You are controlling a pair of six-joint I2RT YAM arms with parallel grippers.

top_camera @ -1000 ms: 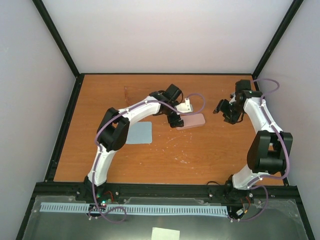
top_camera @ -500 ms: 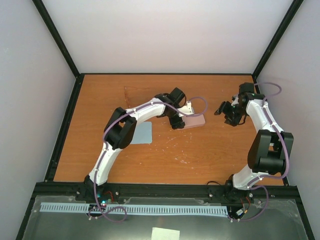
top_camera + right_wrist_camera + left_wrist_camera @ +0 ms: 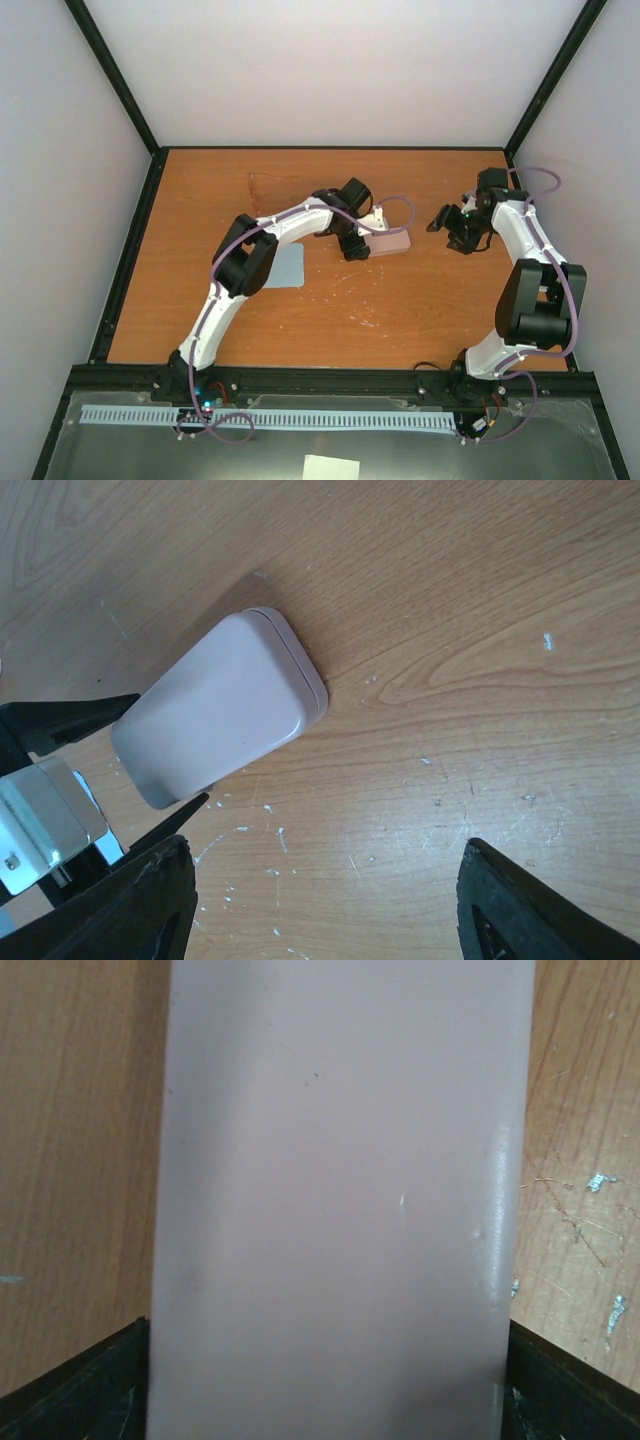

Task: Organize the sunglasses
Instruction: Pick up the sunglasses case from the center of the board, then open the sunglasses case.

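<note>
Sunglasses (image 3: 263,186): faint amber shape, hard to make out, flat on desk (image 3: 200,300), far left-centre, apart from both arms. Likely light, thin-framed, fragile; take hold at bridge or frame, not lenses. Blue-grey cloth (image 3: 290,268) nearer. Left hand (image 3: 360,245) open around pink case (image 3: 390,240), about to pinch it by its sides. Right hand (image 3: 325,848) spread, empty, right of case.
</note>
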